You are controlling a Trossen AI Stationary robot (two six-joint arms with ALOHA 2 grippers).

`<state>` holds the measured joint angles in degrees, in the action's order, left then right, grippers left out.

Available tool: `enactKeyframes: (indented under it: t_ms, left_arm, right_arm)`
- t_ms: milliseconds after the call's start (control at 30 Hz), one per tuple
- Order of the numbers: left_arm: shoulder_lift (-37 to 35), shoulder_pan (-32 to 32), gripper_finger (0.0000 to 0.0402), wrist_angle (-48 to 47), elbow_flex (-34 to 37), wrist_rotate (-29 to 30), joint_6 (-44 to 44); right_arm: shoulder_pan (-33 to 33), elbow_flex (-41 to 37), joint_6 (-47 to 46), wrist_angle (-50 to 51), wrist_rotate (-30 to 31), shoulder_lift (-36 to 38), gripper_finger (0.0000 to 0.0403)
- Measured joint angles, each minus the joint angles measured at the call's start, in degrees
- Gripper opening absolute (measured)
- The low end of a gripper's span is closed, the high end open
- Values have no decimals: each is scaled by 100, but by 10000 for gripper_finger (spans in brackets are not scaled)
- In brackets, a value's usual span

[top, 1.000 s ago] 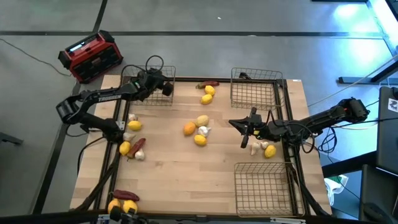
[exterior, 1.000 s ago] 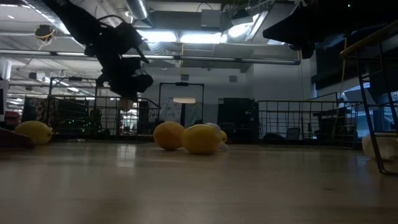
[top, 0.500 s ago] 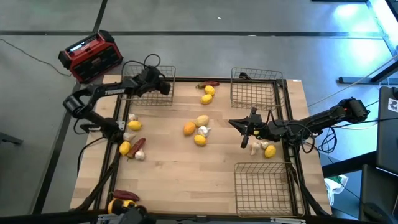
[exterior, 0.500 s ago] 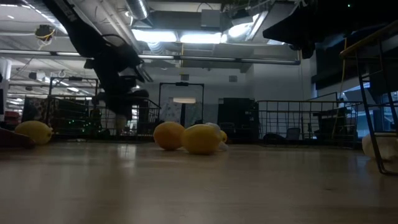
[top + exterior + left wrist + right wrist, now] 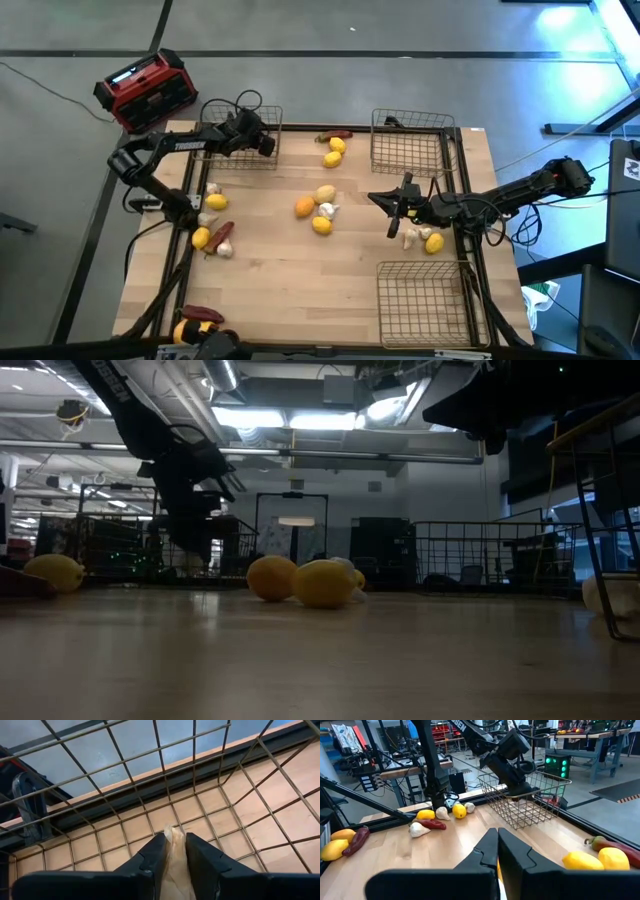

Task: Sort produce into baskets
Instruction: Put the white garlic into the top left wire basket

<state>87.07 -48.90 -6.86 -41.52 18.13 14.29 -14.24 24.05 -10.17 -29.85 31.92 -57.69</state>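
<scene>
My left gripper is inside the far-left wire basket, shut on a whitish bulb. My right gripper is shut and empty. It hovers at the right of the table, near a bulb and a lemon. Two more baskets stand at the far right and the near right. An orange fruit, lemons and a bulb lie in the middle. More lemons, bulbs and a dark red pepper lie at the left. My left gripper pinches the whitish bulb between its two fingers. The bulb's pale tip shows beyond the fingertips. The fingers slant down into the basket, over its mesh floor. I cannot tell whether the bulb touches the mesh.
Two lemons and a pepper lie at the far edge between the two far baskets. A pepper and lemons lie at the near left corner. A red and black box stands off the far left corner.
My left gripper has gone down into the far-left basket with the bulb still between its fingers.
</scene>
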Motion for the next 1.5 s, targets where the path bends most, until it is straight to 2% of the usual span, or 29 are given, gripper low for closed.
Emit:
enactKeyframes:
  t_ms: [367,567,733,933,1100,1267,1500]
  left_arm:
    - [-17,0,147,-18,0,-2,-216]
    - [-485,35,151,-212,-131,0,-440]
    - [-1291,317,144,-653,-447,-104,-491]
    - [-2373,1092,143,-731,-549,-613,-524]
    - [-2872,1903,143,-720,-549,-1209,-332]
    - [-2888,2773,143,-710,-549,-1270,-218]
    - [-2437,3870,143,-605,-548,-1264,-143]
  right_arm:
    - [1,0,0,0,-1,0,14]
    - [0,0,0,-2,-1,0,14]
    - [2,0,0,-2,0,0,14]
    - [0,0,0,-6,-2,0,14]
    - [0,0,0,-7,-2,0,14]
    - [1,0,0,-7,0,-2,14]
    - [0,0,0,-8,0,-2,14]
